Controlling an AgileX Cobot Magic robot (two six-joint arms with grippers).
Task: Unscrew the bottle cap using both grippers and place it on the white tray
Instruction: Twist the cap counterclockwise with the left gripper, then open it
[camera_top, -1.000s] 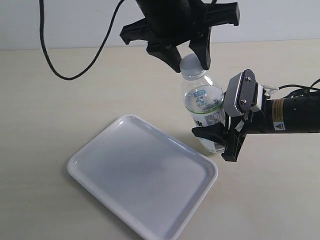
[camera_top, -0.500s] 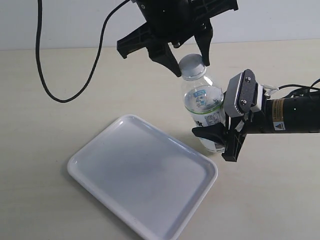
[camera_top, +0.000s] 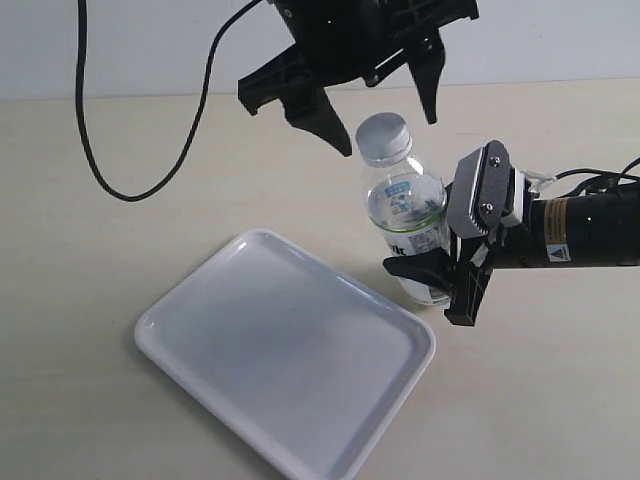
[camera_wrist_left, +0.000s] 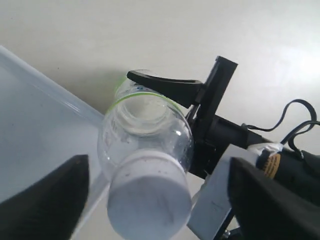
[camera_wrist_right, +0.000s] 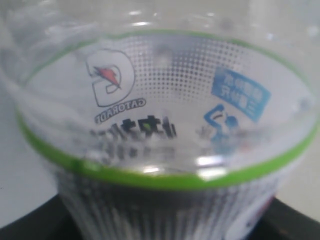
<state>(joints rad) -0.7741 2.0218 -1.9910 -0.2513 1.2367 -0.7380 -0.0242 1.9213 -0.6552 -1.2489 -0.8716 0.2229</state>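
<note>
Bottle cap, round and white, tops the bottle clamped by right gripper; left gripper wide.

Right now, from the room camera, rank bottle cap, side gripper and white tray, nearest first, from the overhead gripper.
1. bottle cap, between the left gripper's open fingers.
2. right gripper, lower, clamping the bottle.
3. white tray, lower left on the table.

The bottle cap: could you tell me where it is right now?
Exterior view, right of centre: the bottle cap sits on the bottle, untouched inside the open left gripper.
</note>
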